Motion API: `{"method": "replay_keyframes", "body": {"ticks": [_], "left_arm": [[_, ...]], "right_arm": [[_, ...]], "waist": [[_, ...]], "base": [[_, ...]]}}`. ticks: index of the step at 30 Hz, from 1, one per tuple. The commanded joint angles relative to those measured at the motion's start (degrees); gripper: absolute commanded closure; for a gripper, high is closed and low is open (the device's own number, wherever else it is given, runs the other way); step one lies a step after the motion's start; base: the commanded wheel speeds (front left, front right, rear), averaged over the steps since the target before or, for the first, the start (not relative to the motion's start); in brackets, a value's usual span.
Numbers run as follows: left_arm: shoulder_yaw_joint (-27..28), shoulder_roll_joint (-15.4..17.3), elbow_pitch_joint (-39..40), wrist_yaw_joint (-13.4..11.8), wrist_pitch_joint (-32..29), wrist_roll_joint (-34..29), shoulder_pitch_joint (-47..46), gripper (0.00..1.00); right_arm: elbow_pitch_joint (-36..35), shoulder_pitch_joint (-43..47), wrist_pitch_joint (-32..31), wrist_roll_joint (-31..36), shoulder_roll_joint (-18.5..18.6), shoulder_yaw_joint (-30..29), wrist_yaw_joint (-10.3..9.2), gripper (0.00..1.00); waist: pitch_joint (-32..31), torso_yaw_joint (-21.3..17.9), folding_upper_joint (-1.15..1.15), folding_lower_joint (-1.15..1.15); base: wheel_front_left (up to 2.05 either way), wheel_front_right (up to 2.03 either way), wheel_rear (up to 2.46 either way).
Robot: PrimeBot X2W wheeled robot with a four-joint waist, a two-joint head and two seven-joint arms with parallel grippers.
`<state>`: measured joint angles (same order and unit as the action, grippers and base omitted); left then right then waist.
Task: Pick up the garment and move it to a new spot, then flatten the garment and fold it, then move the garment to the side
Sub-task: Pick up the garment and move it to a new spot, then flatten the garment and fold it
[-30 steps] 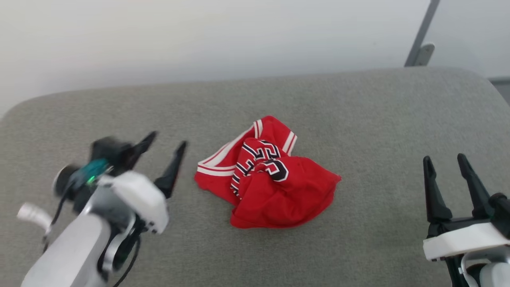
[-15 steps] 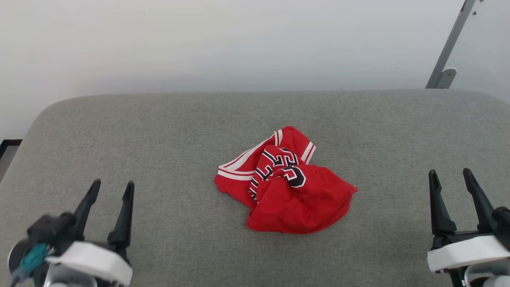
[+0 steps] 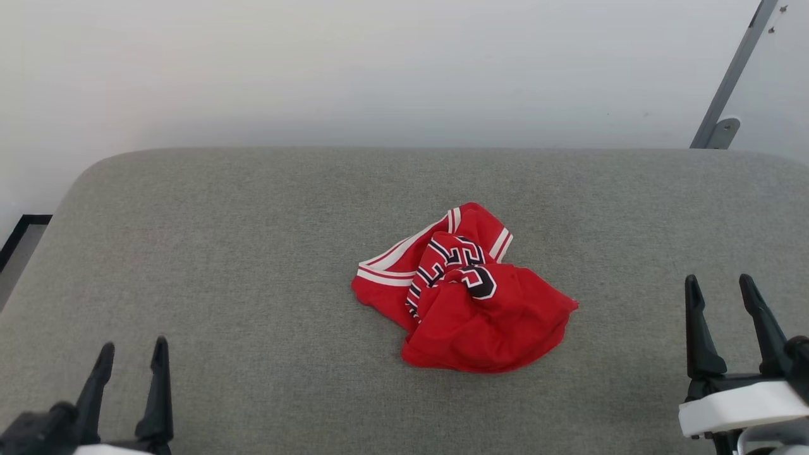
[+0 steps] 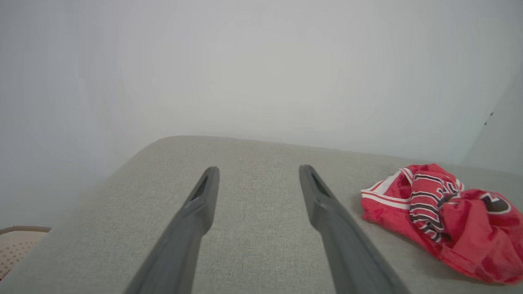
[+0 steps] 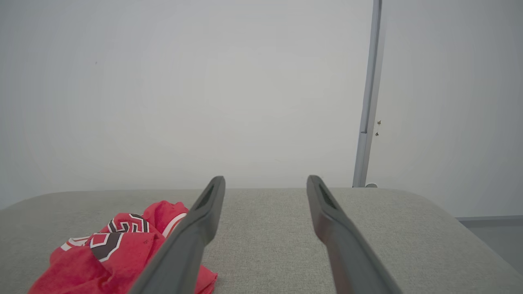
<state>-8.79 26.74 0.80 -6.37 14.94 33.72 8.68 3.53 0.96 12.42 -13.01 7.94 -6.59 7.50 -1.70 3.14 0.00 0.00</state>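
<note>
Nearest the camera in the head view, the left pincer (image 3: 134, 345) rises from the lower left corner. Its two dark fingers are spread apart with nothing between them, and bare grey fabric shows in the gap. The right pincer (image 3: 718, 279) stands at the lower right, reaching a little further up the picture. It is likewise released and empty, above its white collar. Both hang over the near part of the grey fabric-covered surface (image 3: 253, 208), fingers pointing away from the robot.

Further out, roughly midway between the two pincers and well apart from both, the garment (image 3: 468, 297) lies crumpled in a heap on the surface. Its near part is a plain red bulge. Its far part shows folds with red-and-white striped trim and bits of black, white-outlined lettering, too bunched to read in full. In the left wrist view the heap lies off to the right of the open fingers, beyond their tips. In the right wrist view it lies low on the left, partly hidden behind the left-hand finger. Neither pincer touches the cloth.

Beyond the garment the surface runs bare to its rounded far edge. Behind that is a plain pale wall (image 3: 379, 63), with a slanted grey metal post (image 3: 733, 69) at the far right.
</note>
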Motion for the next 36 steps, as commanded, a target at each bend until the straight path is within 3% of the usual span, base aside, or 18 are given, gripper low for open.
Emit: {"method": "replay_keyframes", "body": {"ticks": [1,5,19,36], "left_arm": [[1.9,-1.7,-0.3,1.5,0.3,-2.0,1.5,0.00],[5.3,-5.3,-0.9,4.4,0.3,-4.3,3.1,0.00],[11.7,-13.5,-2.0,10.9,0.3,-10.5,4.0,0.00],[13.3,-18.3,-1.8,13.5,0.3,-13.3,2.3,0.00]], "right_arm": [[0.0,0.7,0.4,0.2,-0.4,-0.3,-0.01,0.00],[0.6,0.8,0.9,-0.3,-0.6,-0.5,-0.02,0.00],[1.4,1.3,1.4,-0.5,-1.0,-0.4,-0.01,0.00],[3.3,-2.3,-1.8,-1.2,1.3,4.3,-0.01,0.00]], "waist": [[0.0,0.1,0.00,0.00],[0.0,0.4,0.00,0.00],[-0.2,1.1,0.00,0.00],[0.3,3.2,0.00,0.00]], "base": [[0.00,0.00,0.00],[0.00,0.00,0.00],[0.00,0.00,0.00],[0.00,0.00,0.00]]}}
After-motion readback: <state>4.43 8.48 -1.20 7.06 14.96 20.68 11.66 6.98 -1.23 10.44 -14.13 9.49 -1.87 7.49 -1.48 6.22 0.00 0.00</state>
